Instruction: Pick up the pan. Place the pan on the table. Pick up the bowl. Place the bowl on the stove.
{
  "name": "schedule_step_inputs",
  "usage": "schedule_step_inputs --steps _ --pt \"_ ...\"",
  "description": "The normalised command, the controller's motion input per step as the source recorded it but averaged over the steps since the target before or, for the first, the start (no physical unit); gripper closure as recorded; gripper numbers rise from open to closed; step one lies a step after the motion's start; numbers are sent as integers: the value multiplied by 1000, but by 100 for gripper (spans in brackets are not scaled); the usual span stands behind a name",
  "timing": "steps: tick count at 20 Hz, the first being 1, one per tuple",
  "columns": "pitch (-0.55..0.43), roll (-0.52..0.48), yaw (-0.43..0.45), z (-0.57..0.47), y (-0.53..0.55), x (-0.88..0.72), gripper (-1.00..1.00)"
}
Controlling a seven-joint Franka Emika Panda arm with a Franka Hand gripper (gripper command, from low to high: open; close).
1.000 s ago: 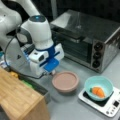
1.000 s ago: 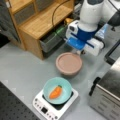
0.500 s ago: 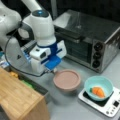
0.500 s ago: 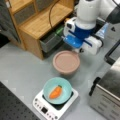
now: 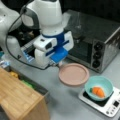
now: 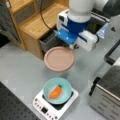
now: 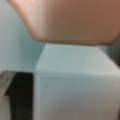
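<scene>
The gripper (image 5: 59, 63) is at the pan's (image 5: 74, 74) handle end, and its jaws appear clamped on the short handle, though the fingers themselves are hidden under the blue mount in both front views. In a front view the pan (image 6: 59, 58) hangs level and looks lifted clear of the table (image 6: 22, 72), casting a soft shadow below its rim; it no longer touches the grey surface. The wrist view shows the pan's pinkish underside (image 7: 72, 20) filling the top, with the gripper's white finger running toward the camera. The bowl (image 5: 99, 88) already sits on the stove (image 5: 110, 105), just beside the pan toward a front view's bottom right, with an orange carrot (image 5: 97, 91) inside it; the same shows from the opposite side, bowl (image 6: 47, 88) on stove (image 6: 45, 107). As a judgement, the first step, the pick-up of the pan, is in hand or just achieved, and setting it on the table is not yet done. The bowl part of the task looks, from where things lie, as though it already stands fulfilled. A toaster oven (image 5: 100, 42) stands behind the pan, and a wooden block (image 5: 17, 100) lies on its far side from the stove.
</scene>
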Motion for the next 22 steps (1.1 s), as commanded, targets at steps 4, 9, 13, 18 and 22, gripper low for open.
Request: schedule_step_inputs --steps 4,9,13,18,22 --pt "327 139 -81 522 -58 538 100" --pt "318 165 -59 398 -148 576 100" --pt "297 174 -6 349 -290 637 100" --pt "294 150 50 232 -361 597 100" --pt "307 98 61 161 -380 583 100"
